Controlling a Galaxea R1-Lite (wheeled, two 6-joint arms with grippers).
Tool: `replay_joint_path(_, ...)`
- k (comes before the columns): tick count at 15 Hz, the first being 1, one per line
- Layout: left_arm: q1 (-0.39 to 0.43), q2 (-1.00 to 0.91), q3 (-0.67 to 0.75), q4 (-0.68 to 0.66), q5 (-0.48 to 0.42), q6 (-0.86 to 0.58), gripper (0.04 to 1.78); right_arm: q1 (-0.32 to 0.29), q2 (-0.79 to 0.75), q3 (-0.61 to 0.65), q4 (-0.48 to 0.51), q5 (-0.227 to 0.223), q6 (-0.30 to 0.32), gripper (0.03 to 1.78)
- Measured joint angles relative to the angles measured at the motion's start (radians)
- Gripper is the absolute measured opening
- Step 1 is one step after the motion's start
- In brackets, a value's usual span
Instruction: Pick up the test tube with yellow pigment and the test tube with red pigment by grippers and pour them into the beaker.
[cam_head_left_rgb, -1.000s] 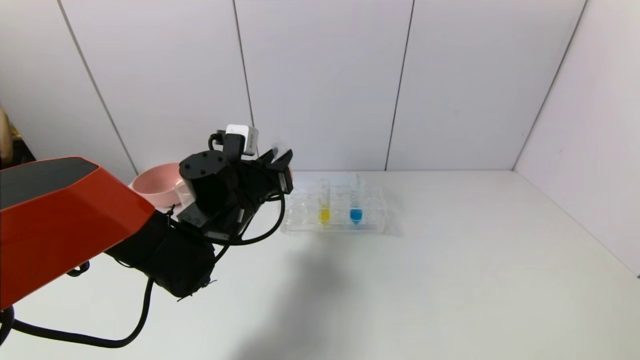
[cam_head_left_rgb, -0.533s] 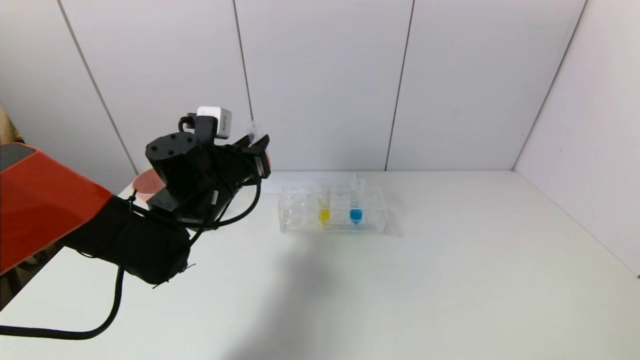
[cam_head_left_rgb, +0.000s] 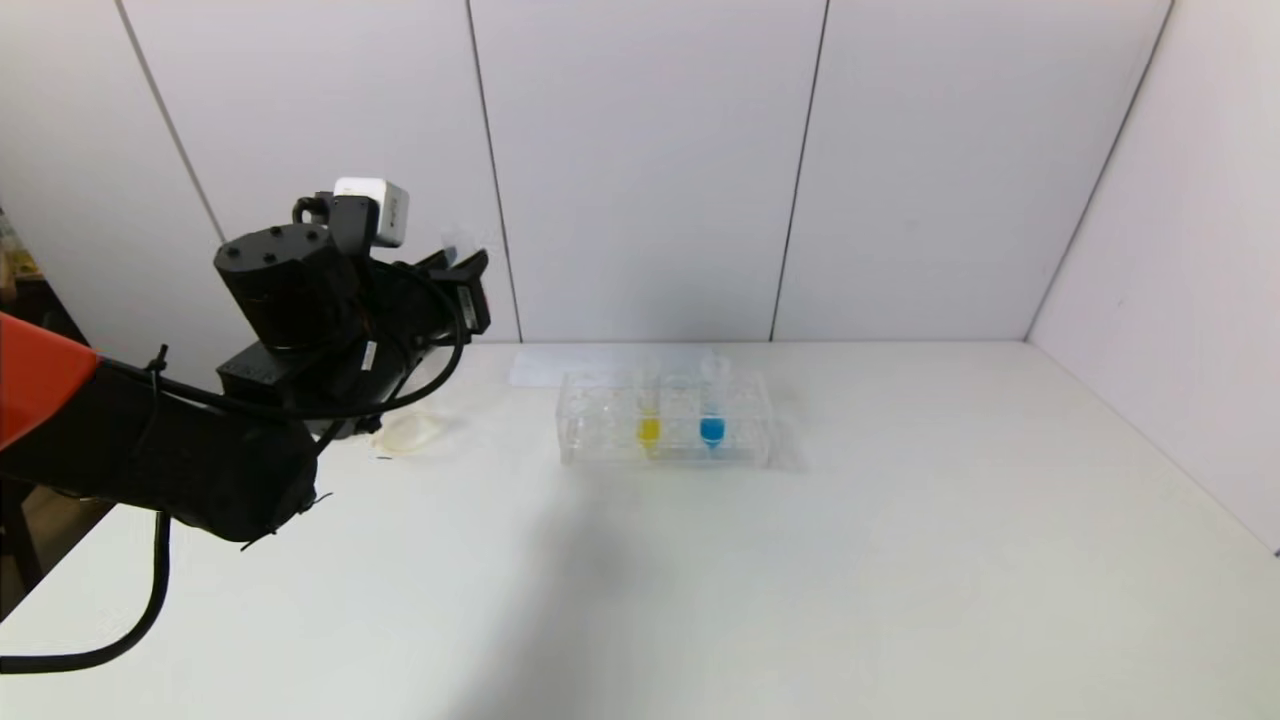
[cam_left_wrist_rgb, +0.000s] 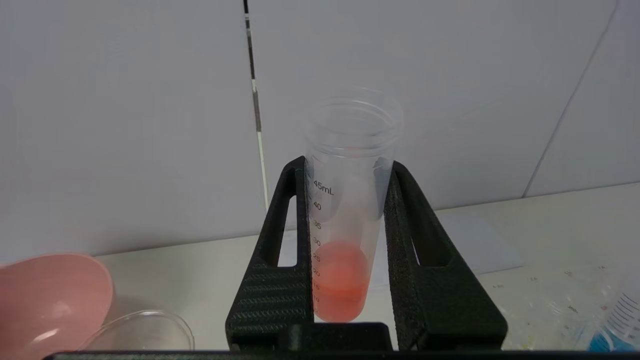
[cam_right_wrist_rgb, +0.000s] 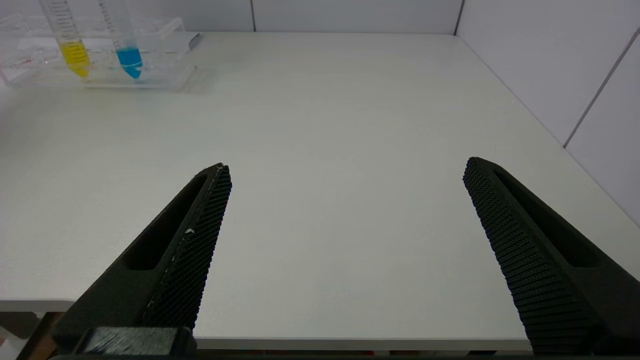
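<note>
Left gripper clamped on the red tube, raised left of the rack, above the beaker and pink bowl. Yellow tube stands in the rack beside the blue tube. Right gripper wide open, holding nothing, near the table edge, well clear of the rack.

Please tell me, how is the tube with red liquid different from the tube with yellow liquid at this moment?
The red tube is clamped in the left pincer, raised over the table; the yellow tube stands in the clear rack. The red one is near the beaker; the yellow one is beside the blue tube. Both are clear, uncapped and upright.
</note>
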Motion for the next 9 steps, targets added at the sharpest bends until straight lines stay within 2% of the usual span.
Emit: replay_joint_path(9,0.159,-0.036,0.008,0.057,0.000,0.044,0.44,0.000,0.000,0.000,0.000,0.000,0.000,1.70)
